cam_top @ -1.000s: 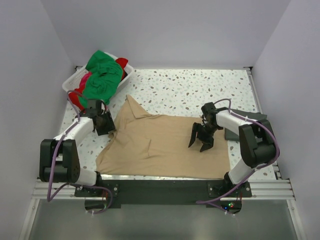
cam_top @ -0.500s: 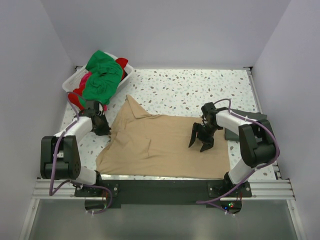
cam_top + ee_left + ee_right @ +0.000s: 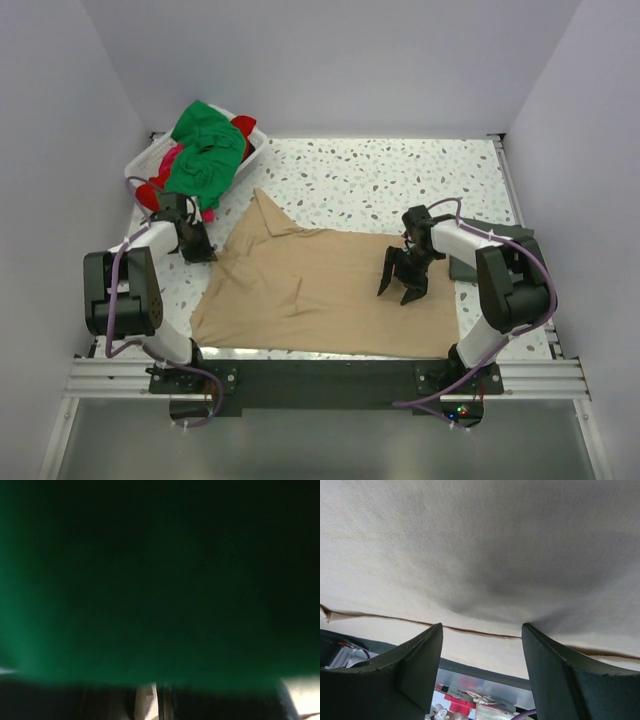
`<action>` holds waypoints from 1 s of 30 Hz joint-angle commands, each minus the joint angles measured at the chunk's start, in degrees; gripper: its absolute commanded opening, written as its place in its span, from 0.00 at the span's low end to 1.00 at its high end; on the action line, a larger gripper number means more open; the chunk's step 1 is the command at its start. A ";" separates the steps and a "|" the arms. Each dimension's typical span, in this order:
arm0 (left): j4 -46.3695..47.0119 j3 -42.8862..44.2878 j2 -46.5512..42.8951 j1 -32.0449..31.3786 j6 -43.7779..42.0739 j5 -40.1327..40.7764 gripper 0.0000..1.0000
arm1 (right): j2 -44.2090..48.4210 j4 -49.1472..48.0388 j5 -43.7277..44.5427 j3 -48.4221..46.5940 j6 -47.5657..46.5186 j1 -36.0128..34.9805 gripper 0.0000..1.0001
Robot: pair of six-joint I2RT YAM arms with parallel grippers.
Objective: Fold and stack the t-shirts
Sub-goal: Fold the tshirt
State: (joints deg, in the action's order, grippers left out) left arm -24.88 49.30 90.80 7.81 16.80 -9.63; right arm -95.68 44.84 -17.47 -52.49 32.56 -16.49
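Note:
A tan t-shirt [image 3: 320,290] lies spread on the table between the arms. At its left sleeve, my left gripper [image 3: 198,247] is shut on the cloth. In the left wrist view a thin strip of tan cloth [image 3: 145,702] shows between the dark fingers, under a blur of green t-shirt [image 3: 150,580]. My right gripper [image 3: 401,284] stands open, tips down on the shirt's right half. The right wrist view shows its fingers [image 3: 415,665] apart over the tan t-shirt [image 3: 480,545] and its hem. Green [image 3: 205,155], red [image 3: 243,127] and pink [image 3: 172,157] t-shirts are heaped at the back left.
The white basket [image 3: 140,165] holding the heap stands at the back left, close behind my left gripper. A dark grey folded cloth [image 3: 508,232] lies at the right edge, partly under my right arm. White walls close in the table on three sides.
My left gripper has shut on the tan shirt's left sleeve and drawn it left and back toward the basket. The right gripper has stayed in place.

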 commanded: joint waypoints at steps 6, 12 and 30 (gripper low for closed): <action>2.30 5.28 3.24 1.06 -5.55 -0.13 0.16 | -2.14 -0.46 2.44 0.46 -0.65 -0.12 0.68; 0.19 5.72 0.60 1.50 -5.63 3.83 0.22 | -2.41 -0.28 2.97 0.72 -0.74 -0.03 0.68; 1.49 7.48 -10.02 0.54 1.04 -5.83 0.55 | 0.93 3.32 4.46 -5.69 -3.81 -0.03 0.69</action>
State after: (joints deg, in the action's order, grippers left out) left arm -26.17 54.24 84.53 8.97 14.50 -10.04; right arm -96.38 46.52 -15.97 -54.57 31.07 -16.49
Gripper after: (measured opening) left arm 0.548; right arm 0.688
